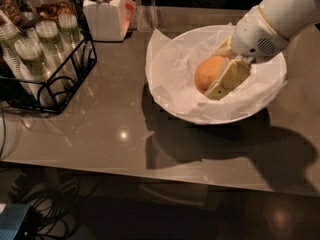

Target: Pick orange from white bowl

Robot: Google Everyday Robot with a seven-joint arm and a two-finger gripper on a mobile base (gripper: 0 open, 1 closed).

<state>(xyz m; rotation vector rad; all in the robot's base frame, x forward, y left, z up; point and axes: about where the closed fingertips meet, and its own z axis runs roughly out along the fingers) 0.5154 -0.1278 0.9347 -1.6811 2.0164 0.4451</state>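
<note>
The orange (pixel 207 73) is round with dull skin and sits between my gripper's fingers over the middle of the white bowl (pixel 167 91). The bowl is wide and lined with crinkled white paper. My gripper (pixel 218 66) reaches in from the upper right on a white arm and is shut on the orange. One pale finger (pixel 228 79) lies across the orange's near right side. The other finger (pixel 224 48) shows behind it. The orange appears held a little above the paper liner.
A white lidded jar (pixel 105 11) stands at the back, left of the bowl. A black wire rack (pixel 55 84) with several green-topped cups (pixel 32 51) and a glass jar (pixel 47 1) fills the left side. The grey table's front edge (pixel 150 171) runs below, with cables on the floor.
</note>
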